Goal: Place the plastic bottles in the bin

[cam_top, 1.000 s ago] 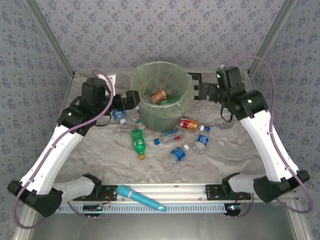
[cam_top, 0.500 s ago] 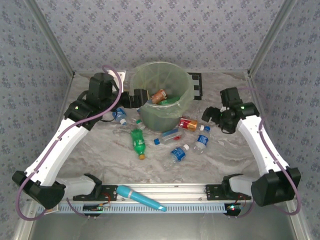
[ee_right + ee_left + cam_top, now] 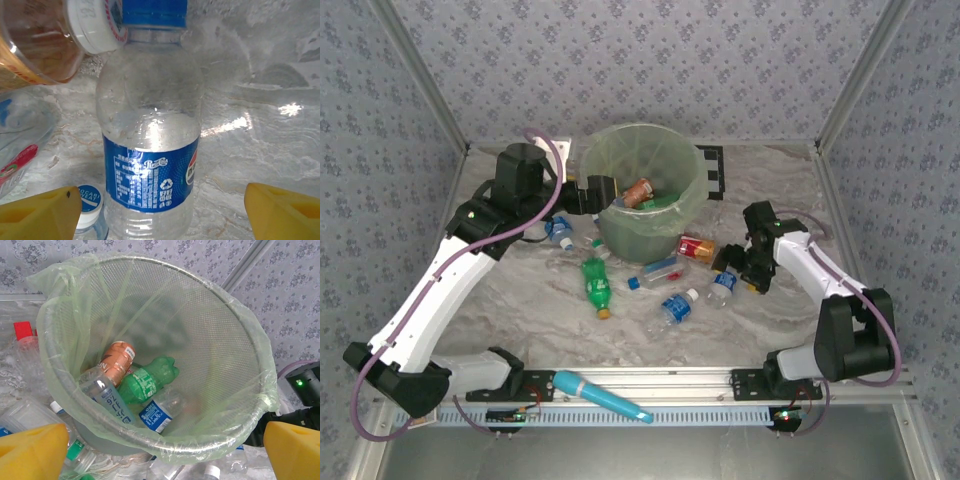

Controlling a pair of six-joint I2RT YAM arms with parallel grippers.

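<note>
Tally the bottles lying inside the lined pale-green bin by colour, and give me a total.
Green plastic bottle: 1
Orange-brown plastic bottle: 1
Clear plastic bottles with blue-printed labels: 2
Total: 4 that can be made out inside the pale-green translucent lined bin

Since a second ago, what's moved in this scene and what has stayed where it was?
The right gripper swung from beside the bin's right rim down toward the near side and now straddles the clear blue-labelled bottle, fingers apart, nothing grasped. The left gripper, open, shifted right to the bin's left rim. The loose bottles lie where they were.
</note>
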